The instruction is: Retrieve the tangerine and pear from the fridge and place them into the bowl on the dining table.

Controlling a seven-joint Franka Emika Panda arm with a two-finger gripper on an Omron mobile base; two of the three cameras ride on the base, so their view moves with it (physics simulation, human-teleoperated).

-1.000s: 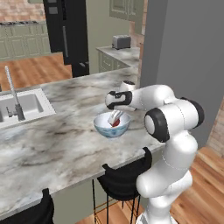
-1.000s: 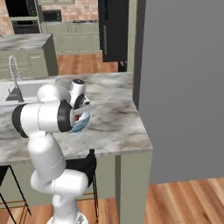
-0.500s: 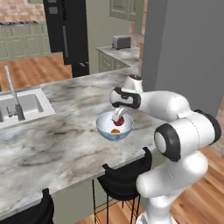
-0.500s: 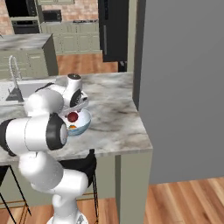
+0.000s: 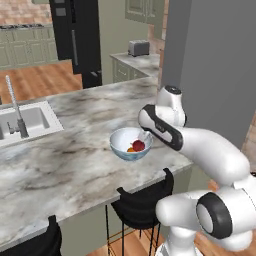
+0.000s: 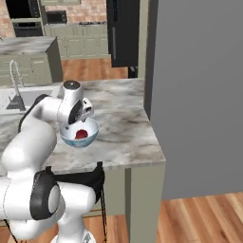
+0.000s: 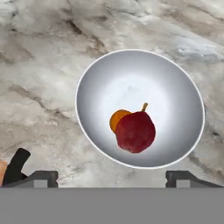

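Observation:
The white bowl (image 5: 119, 146) (image 6: 70, 139) (image 7: 131, 76) stands on the marble dining table (image 5: 65, 165) (image 6: 118, 133) (image 7: 39, 65) near its front edge. Inside it the dark red pear (image 5: 139, 145) (image 6: 81, 134) (image 7: 135, 132) lies against the orange tangerine (image 5: 131, 149) (image 7: 117, 119), which it partly covers. My gripper (image 5: 146, 135) (image 6: 76, 124) (image 7: 111, 179) hovers just above the bowl's near rim, open, its fingers spread wide with nothing between them. The black fridge (image 5: 75, 35) (image 6: 126, 33) stands shut far behind the table.
A sink with a tall faucet (image 5: 17, 112) (image 6: 16, 85) is set into the table's left part. Black stools (image 5: 142, 202) (image 6: 80, 178) stand under the front edge. A tall grey wall (image 5: 215, 65) (image 6: 199, 95) bounds the table's right end. A toaster (image 5: 138, 47) sits on the rear counter.
The gripper's jaws have spread and let go of the pear, which now lies in the bowl beside the tangerine. The hand has lifted out of the bowl and the elbow has swung.

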